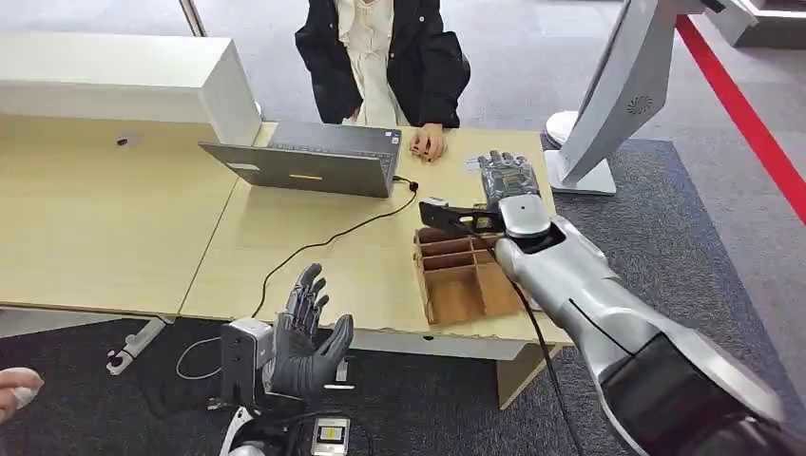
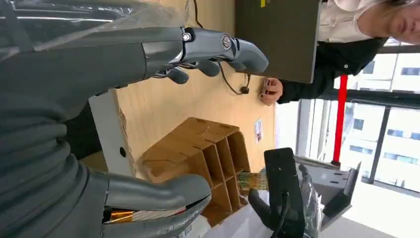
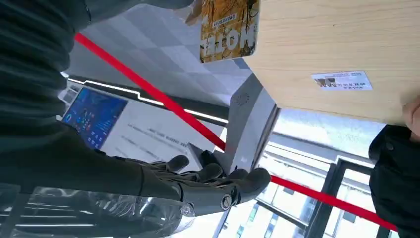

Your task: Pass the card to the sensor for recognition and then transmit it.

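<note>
My right hand (image 1: 509,180) reaches over the table's far right part and holds a yellow printed card (image 3: 229,27) by one end at the thumb, the other fingers stretched out. The card (image 2: 253,179) is by the far end of a wooden compartment box; I cannot tell whether they touch. In the head view the black camera bracket on my right wrist shows over the far end of the box (image 1: 461,277). My left hand (image 1: 306,334) hangs open with spread fingers in front of the table's near edge, holding nothing.
A person sits across the table behind an open laptop (image 1: 309,161), one hand (image 1: 428,142) resting on the top. A black cable (image 1: 323,242) crosses the table. A white kiosk stand (image 1: 608,95) rises at the right. Another person's hand (image 1: 14,388) shows at the lower left.
</note>
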